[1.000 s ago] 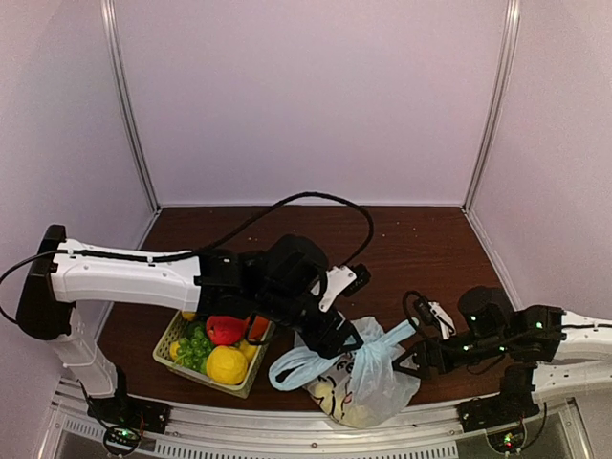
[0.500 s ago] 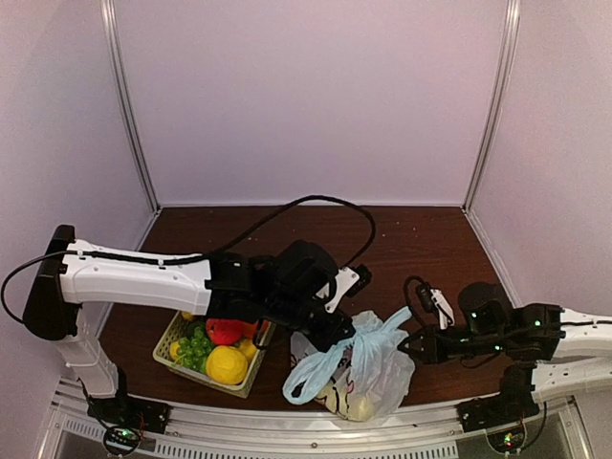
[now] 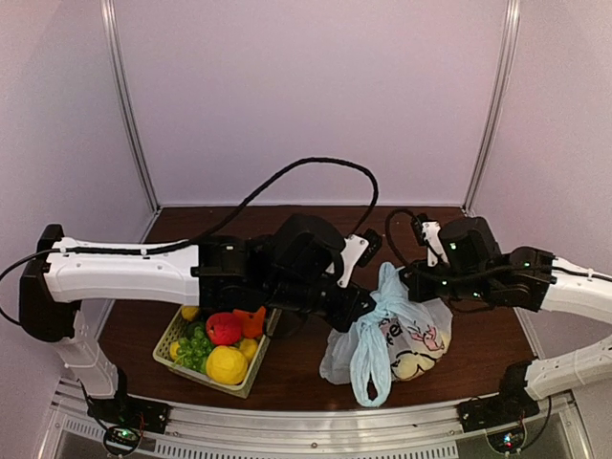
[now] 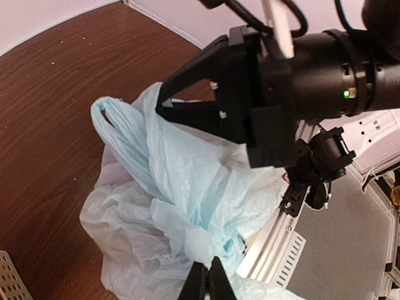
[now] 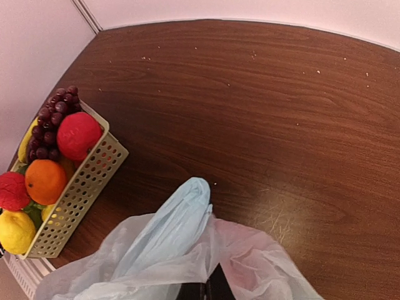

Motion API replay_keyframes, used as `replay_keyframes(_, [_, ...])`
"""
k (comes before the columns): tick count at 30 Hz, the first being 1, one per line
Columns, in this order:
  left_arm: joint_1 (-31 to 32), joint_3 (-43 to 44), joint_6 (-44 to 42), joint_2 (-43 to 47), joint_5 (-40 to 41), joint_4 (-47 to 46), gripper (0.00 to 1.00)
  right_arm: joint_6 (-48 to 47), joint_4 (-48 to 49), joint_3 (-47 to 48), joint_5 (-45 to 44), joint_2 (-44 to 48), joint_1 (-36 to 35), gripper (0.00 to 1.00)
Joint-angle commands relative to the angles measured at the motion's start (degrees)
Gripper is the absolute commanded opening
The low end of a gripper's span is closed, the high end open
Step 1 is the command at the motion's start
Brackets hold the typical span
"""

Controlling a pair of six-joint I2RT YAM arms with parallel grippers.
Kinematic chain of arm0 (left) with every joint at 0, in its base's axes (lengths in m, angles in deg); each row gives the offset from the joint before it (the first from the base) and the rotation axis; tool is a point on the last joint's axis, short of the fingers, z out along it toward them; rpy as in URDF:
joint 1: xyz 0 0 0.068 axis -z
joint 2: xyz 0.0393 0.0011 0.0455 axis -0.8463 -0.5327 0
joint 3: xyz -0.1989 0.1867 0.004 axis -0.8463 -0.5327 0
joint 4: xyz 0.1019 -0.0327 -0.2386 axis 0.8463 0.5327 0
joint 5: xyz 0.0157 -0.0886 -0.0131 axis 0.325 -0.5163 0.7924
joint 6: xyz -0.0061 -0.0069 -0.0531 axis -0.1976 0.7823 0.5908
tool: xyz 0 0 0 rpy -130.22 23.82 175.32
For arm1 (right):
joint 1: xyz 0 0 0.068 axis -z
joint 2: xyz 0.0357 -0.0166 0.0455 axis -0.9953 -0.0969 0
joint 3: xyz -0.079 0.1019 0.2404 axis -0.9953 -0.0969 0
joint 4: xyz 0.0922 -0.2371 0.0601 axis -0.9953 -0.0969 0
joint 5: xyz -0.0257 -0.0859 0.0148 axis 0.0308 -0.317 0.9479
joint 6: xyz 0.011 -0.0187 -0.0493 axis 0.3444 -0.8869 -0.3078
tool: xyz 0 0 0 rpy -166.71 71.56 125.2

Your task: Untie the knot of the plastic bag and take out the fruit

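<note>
The pale blue plastic bag hangs off the table between my two grippers, dark print on its side. A pale yellow fruit shows through its bottom. My left gripper is shut on a bunched lump of film that looks like the knot, its jaws pinched together just under it. My right gripper is shut on the bag's upper right film, close to the left one. One loose handle loop dangles in front; another sticks out past the right jaws.
A perforated yellow basket with red, orange, yellow fruit and green grapes stands at the front left, under my left arm. The metal frame rail runs along the near edge. Pale walls close in the dark wooden table.
Both grippers have shut on the bag and lifted it up and toward the right. The right arm has risen from the front right corner to above the bag.
</note>
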Motion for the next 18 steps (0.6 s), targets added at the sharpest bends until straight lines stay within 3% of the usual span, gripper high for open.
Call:
replay_keyframes(1, [0.2, -1.2, 3.3, 2.8, 4.3, -1.4, 0.00, -3.8, 7.2, -1.8, 6.8, -4.2, 4.3, 0.00])
replay_keyframes(12, [0.2, -5.6, 9.3, 2.8, 10.6, 0.8, 0.00, -3.2, 16.5, -2.4, 16.3, -13.9, 8.4, 0.00])
replay_keyframes(13, [0.2, -6.2, 9.6, 3.3, 11.0, 0.8, 0.03, -3.0, 16.6, -2.4, 17.4, -13.8, 8.7, 0.06])
replay_keyframes(14, [0.2, -6.6, 10.0, 3.6, 11.3, 0.8, 0.13, -2.9, 16.6, -2.3, 18.0, -13.4, 9.0, 0.13])
replay_keyframes(16, [0.2, -7.3, 10.2, 4.5, 12.1, 0.8, 0.37, -3.0, 15.7, -2.3, 18.2, -12.3, 9.2, 0.36])
replay_keyframes(18, [0.1, -7.7, 10.3, 5.6, 12.6, 0.9, 0.47, -3.5, 14.1, -2.2, 17.8, -10.7, 9.2, 0.57])
